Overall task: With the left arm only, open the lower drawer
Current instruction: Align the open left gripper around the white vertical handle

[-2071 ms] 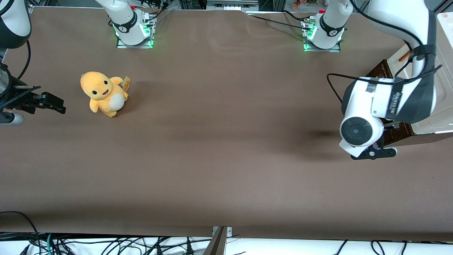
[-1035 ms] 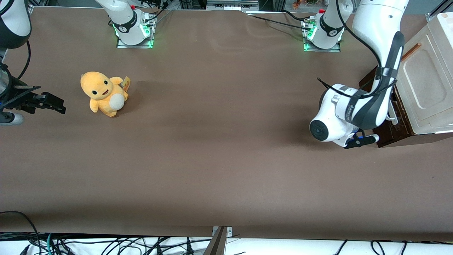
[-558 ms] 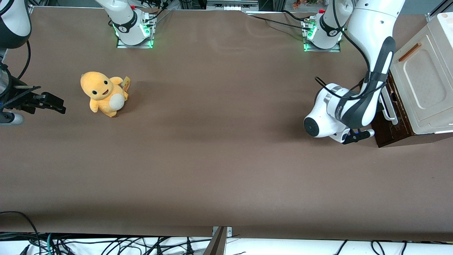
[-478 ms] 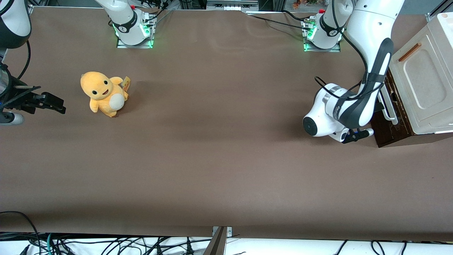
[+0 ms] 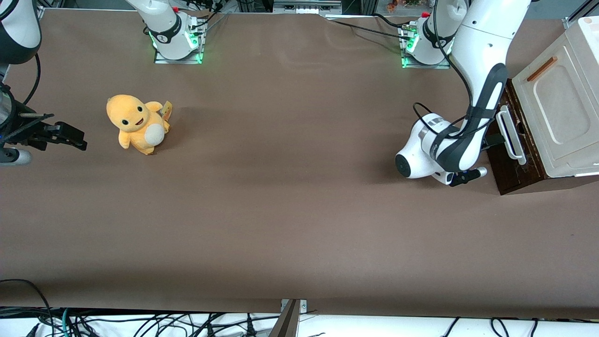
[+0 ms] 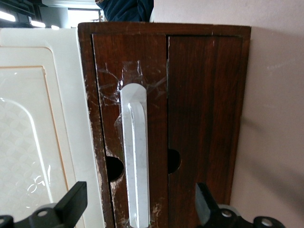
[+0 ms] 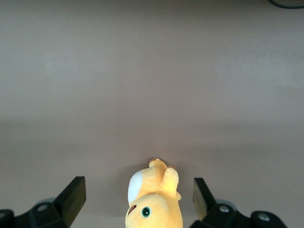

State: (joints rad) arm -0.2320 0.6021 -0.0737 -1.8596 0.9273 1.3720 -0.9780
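The left arm (image 5: 477,56) rises from its base at the edge of the counter (image 5: 281,210) farthest from the front camera, then bends down steeply so that its white, rounded wrist housing hangs low over the brown surface, a black cable looping beside the dark grey joint cover. Its tool (image 6: 137,211) points straight at the front of the lower drawer (image 6: 166,118), toward the working arm's end of the counter. In the wrist view the two black fingers (image 6: 71,206) are spread wide, one on each side of the white handle (image 6: 134,156), holding nothing and not touching it.

The lower drawer is dark brown wood with a visible grain, worn pale along its edges and parted by a seam from the upper drawer, each with a half-round notch. The handle is a smooth white loop-shaped bar with a rounded end, and scuffed clear tape lies across the wood near that end. From the front camera the drawer (image 5: 512,150) sits shut, flush with the cabinet, under a cream panel (image 5: 557,107) that has a raised rounded-rectangle moulding and a thin orange-brown handle (image 5: 542,69).

Well apart, toward the parked arm's end, a yellow plush toy (image 5: 137,123) with a fuzzy surface, a pale belly and dark eyes lies on the counter's matte brown cover
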